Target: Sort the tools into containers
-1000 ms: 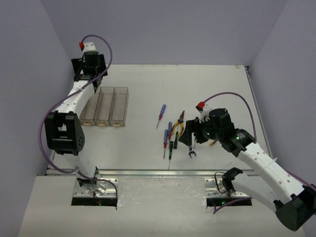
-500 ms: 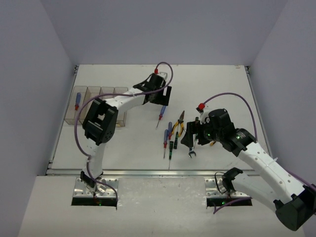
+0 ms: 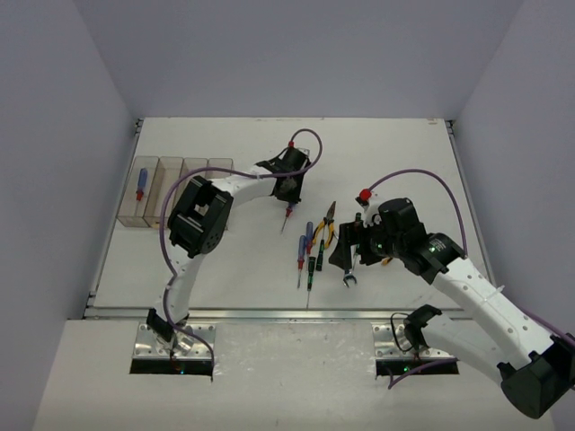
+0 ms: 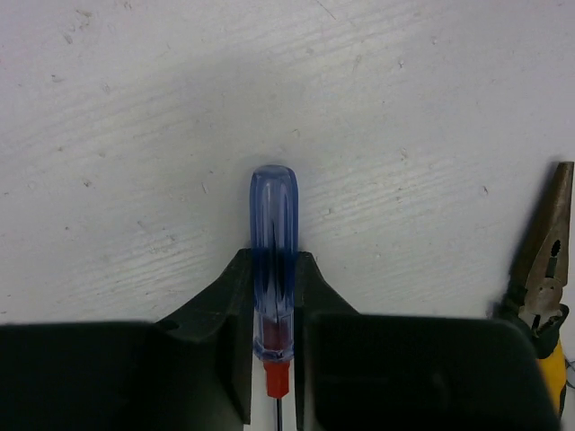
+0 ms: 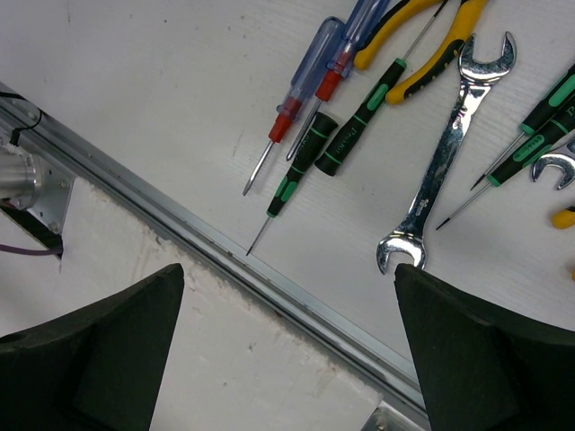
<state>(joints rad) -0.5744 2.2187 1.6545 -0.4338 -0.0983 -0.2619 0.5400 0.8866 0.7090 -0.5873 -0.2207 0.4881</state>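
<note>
My left gripper (image 3: pixel 287 190) (image 4: pixel 272 301) is shut on a blue/red-handled screwdriver (image 4: pixel 272 260), its shaft pointing toward the near side (image 3: pixel 287 215), close over the table. My right gripper (image 3: pixel 346 250) (image 5: pixel 286 269) is open and empty above the loose tools. Below it lie two blue/red screwdrivers (image 5: pixel 305 81), a black/green screwdriver (image 5: pixel 301 166), yellow pliers (image 5: pixel 422 45) and a silver wrench (image 5: pixel 446 153). The clear bins (image 3: pixel 175 189) stand at the far left. One blue/red screwdriver (image 3: pixel 140 182) lies in the leftmost bin.
More black/green screwdrivers (image 5: pixel 530 135) and a second wrench (image 5: pixel 559 163) lie at the right. Pliers (image 4: pixel 546 269) lie right of the left gripper. The table's metal front rail (image 5: pixel 269 287) runs under the right gripper.
</note>
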